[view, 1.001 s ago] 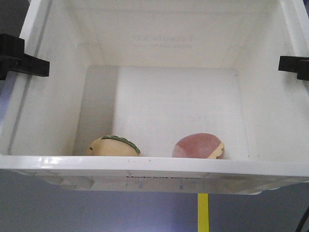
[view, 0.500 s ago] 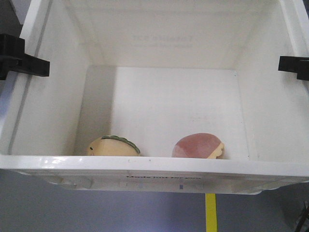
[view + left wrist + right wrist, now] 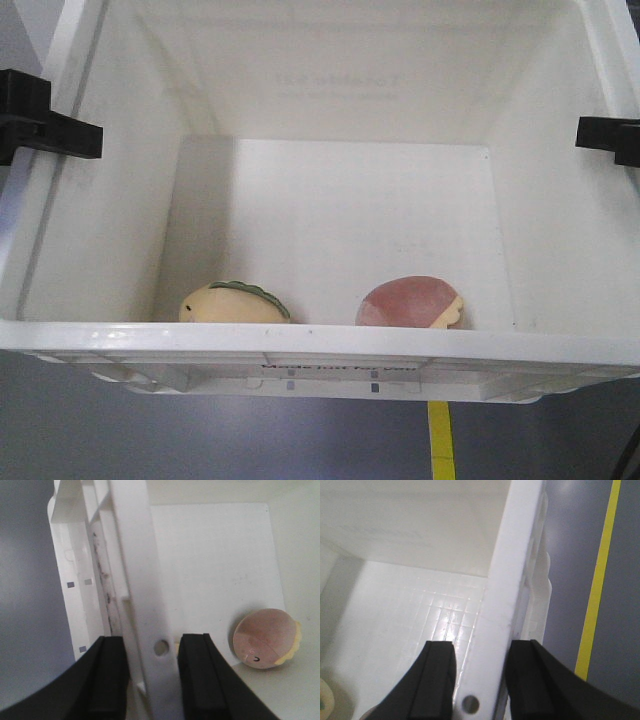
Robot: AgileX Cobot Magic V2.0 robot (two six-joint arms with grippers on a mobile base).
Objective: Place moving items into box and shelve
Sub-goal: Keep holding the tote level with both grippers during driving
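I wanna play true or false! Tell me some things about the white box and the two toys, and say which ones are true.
1. The yellow toy and the pinkish-red toy both lie inside the white box. True.
2. The yellow toy sits on top of the pinkish-red toy. False: they lie apart on the box's floor.
3. The left jaws are closed on a side rim of the white box. True.
4. The right jaws hold the pinkish-red toy. False: they are closed on the box's other side rim.
5. The floor stripe is blue. False: it is yellow.
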